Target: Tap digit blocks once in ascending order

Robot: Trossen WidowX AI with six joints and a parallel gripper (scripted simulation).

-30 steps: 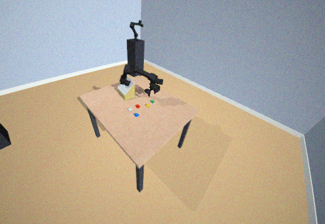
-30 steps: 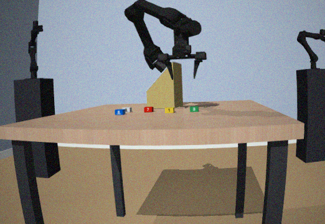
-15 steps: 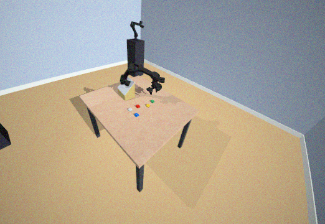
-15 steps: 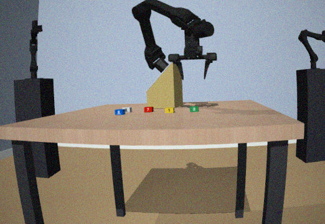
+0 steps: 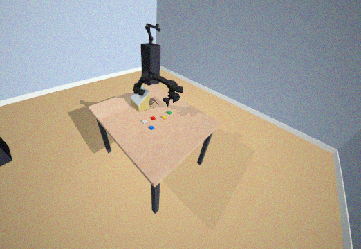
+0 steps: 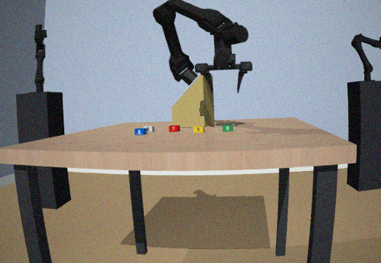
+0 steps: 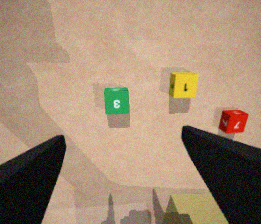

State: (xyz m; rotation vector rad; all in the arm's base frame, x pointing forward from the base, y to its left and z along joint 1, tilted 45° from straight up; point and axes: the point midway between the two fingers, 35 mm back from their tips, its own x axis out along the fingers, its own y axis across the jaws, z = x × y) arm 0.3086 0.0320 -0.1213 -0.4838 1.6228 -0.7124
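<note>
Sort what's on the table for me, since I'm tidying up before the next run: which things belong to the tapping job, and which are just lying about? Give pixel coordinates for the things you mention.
Belong to the job:
- green cube [image 5: 169,113] [image 6: 228,128] [image 7: 116,101]
- yellow cube [image 5: 164,117] [image 6: 198,129] [image 7: 184,85]
- red cube [image 5: 153,118] [image 6: 174,128] [image 7: 233,121]
- blue cube [image 5: 151,128] [image 6: 140,131]
- white cube [image 5: 144,122] [image 6: 150,128]

Just lying about:
- yellow, slant-topped block [image 5: 141,105] [image 6: 187,111] [image 7: 193,207], apparently the arm's stand
</note>
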